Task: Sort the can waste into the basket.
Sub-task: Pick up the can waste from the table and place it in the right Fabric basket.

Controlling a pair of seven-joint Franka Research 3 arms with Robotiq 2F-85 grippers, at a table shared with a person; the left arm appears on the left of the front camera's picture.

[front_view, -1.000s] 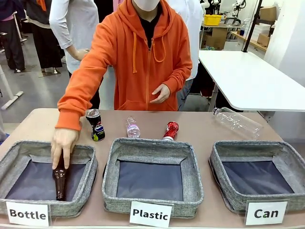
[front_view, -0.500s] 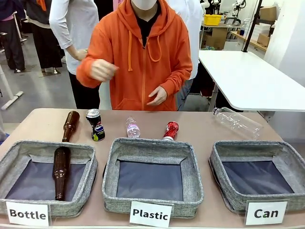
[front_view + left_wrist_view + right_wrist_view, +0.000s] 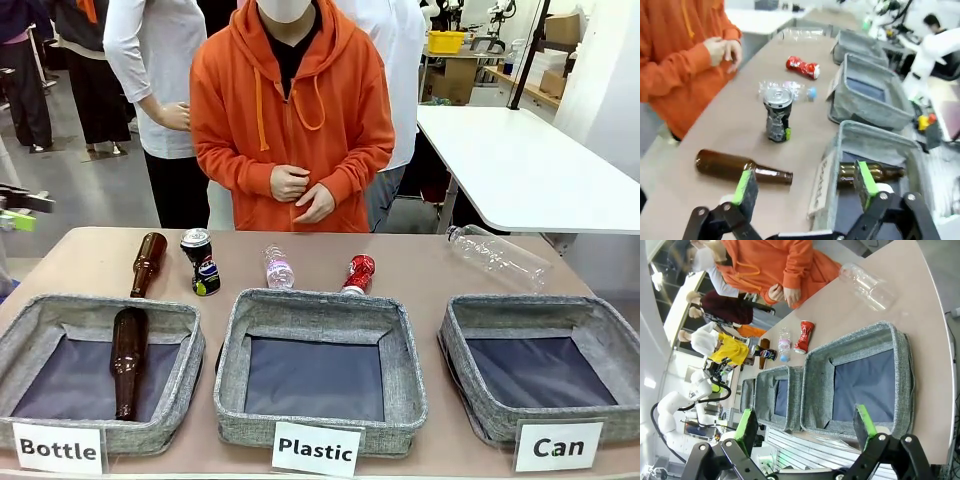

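The black Pepsi can (image 3: 201, 262) stands dented on the far side of the table, behind the "Bottle" basket (image 3: 100, 312). The crushed red can (image 3: 358, 273) lies behind the "Plastic" basket (image 3: 320, 305). At the right sits the grey basket (image 3: 540, 312) with the "Can" card (image 3: 558, 447), nothing in it. My left gripper (image 3: 805, 185) is open, hovering near the Bottle basket's end, the black can (image 3: 777, 119) and red can (image 3: 802, 67) ahead of it. My right gripper (image 3: 805, 424) is open in front of the Can basket (image 3: 815, 385), apart from the red can (image 3: 803, 336).
One brown glass bottle (image 3: 127, 362) lies in the Bottle basket, another (image 3: 147, 264) on the table behind it. A small plastic bottle (image 3: 279, 269) and a large clear one (image 3: 498, 257) lie on the far side. The person's hands (image 3: 300, 195) rest at their belly.
The person let go of the brown bottle in the Bottle basket and drew that hand back to the other at the belly. My left gripper has come in at the picture's left edge.
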